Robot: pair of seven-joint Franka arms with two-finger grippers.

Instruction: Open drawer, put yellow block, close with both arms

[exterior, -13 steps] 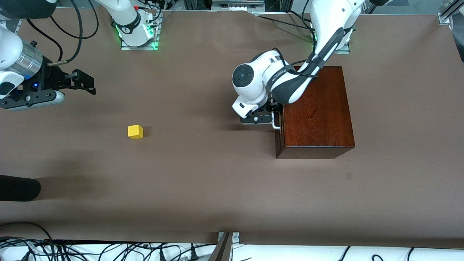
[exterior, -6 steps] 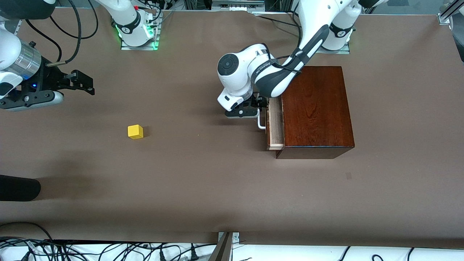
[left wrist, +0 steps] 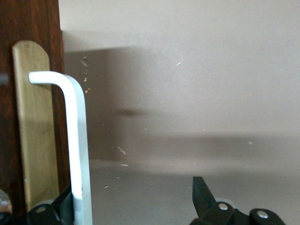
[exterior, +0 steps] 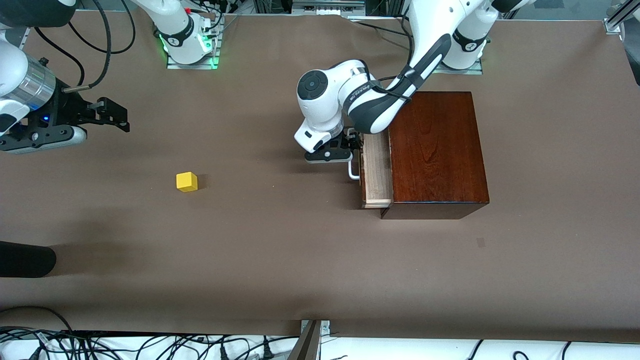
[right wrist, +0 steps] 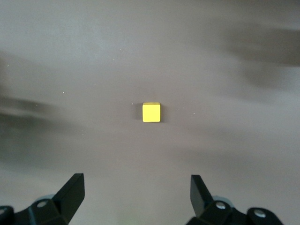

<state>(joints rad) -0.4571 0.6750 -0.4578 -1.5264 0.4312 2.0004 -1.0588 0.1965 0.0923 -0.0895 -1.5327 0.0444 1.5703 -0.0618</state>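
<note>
The dark-brown wooden box (exterior: 435,150) stands toward the left arm's end of the table. Its drawer (exterior: 376,172) is pulled partly out, showing the pale wood tray. My left gripper (exterior: 350,151) is open at the white handle (exterior: 353,172); in the left wrist view one finger (left wrist: 58,208) sits between the handle (left wrist: 77,140) and the drawer front (left wrist: 28,28), and the other finger (left wrist: 202,197) stands well apart. The yellow block (exterior: 186,181) lies on the table toward the right arm's end. My right gripper (exterior: 117,116) is open and empty in the air, and its wrist view shows the block (right wrist: 151,112) ahead of the gripper (right wrist: 136,192).
A brown cloth (exterior: 280,260) covers the table. A black rounded object (exterior: 25,259) lies at the right arm's end, nearer to the front camera. The arm bases (exterior: 187,47) stand along the edge farthest from the camera. Cables (exterior: 150,345) hang at the near edge.
My left gripper has moved toward the right arm's end with the handle, and the drawer has slid from shut to partly out. The right gripper has barely moved.
</note>
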